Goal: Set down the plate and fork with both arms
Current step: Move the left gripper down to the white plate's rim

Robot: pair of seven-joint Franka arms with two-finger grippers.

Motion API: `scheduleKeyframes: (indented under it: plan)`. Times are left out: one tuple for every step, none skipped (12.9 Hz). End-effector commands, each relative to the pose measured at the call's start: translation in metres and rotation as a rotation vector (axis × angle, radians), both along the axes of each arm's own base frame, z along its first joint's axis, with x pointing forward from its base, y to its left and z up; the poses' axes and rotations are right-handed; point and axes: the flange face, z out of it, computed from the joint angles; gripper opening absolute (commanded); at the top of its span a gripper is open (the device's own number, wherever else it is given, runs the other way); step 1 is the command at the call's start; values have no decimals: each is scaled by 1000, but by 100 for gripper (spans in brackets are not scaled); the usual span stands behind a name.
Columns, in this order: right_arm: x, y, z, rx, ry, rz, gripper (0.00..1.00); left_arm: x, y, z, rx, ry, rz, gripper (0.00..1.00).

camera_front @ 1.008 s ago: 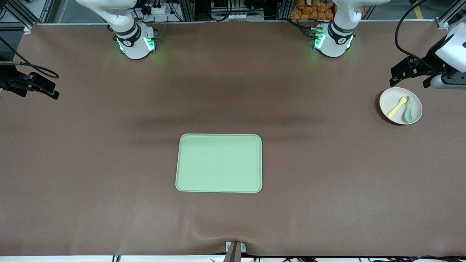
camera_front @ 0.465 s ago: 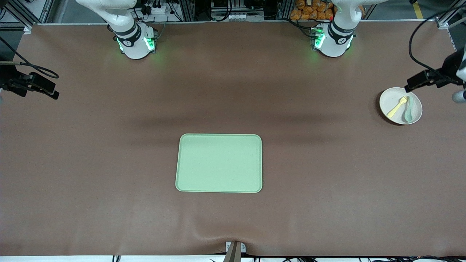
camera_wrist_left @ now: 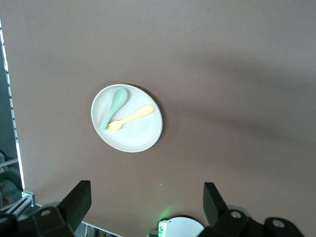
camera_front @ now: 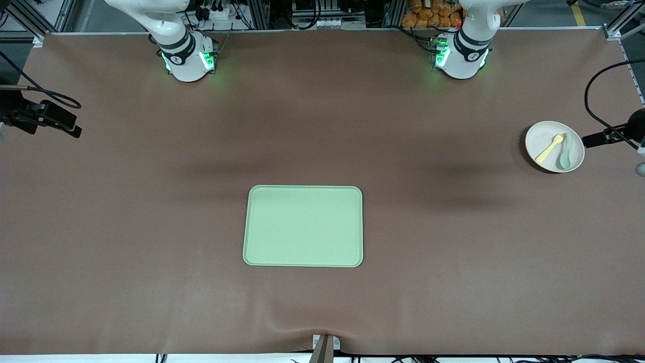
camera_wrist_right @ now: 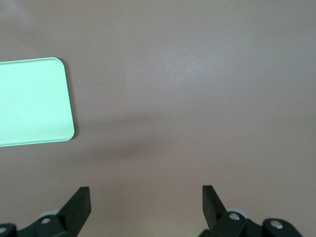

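The cream plate (camera_front: 554, 146) lies on the table at the left arm's end. The pale-yellow fork (camera_front: 550, 147) and a teal spoon (camera_front: 564, 155) lie side by side in it. My left gripper (camera_wrist_left: 145, 197) is open and empty, high in the air, and looks down on the plate (camera_wrist_left: 127, 118), the fork (camera_wrist_left: 131, 117) and the spoon (camera_wrist_left: 113, 106). In the front view only a black part of its hand (camera_front: 609, 135) shows, beside the plate at the picture's edge. My right gripper (camera_wrist_right: 145, 200) is open and empty, high over bare table. The right arm waits.
The light-green tray (camera_front: 303, 226) lies mid-table, nearer the front camera than both arm bases; one end shows in the right wrist view (camera_wrist_right: 34, 101). A black part of the right arm's hand (camera_front: 43, 116) hangs at the right arm's end. Brown mat covers the table.
The left arm's hand has swung outward past the table's end and come from over the plate's farther rim to level with the plate, mostly leaving the front view. The right arm has not moved.
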Motion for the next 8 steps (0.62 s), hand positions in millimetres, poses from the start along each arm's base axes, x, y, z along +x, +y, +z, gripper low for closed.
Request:
scheduleKeyframes:
  plan:
    - [-2,-3,2,2,1,2,100,-10,53,-4,-20,3,-21,100]
    - [-3,-3,3,1,-1,2,100,-16,75,-10,-38,6,-32,100]
    - [-2,-3,2,2,1,2,100,-23,98,-16,-56,2,-48,100]
    - [-2,-3,2,2,1,2,100,-31,121,-26,-77,-4,-63,100]
    - [-3,-3,3,1,1,2,100,-42,145,-34,-93,-8,-72,100]
    - [-2,-3,2,2,1,2,100,-53,167,-43,-110,-12,-86,100]
    - [-3,-3,3,1,-1,2,100,-62,186,-55,-128,-10,-102,100]
    - [-3,-3,3,1,1,2,100,-71,203,-64,-140,-10,-106,100]
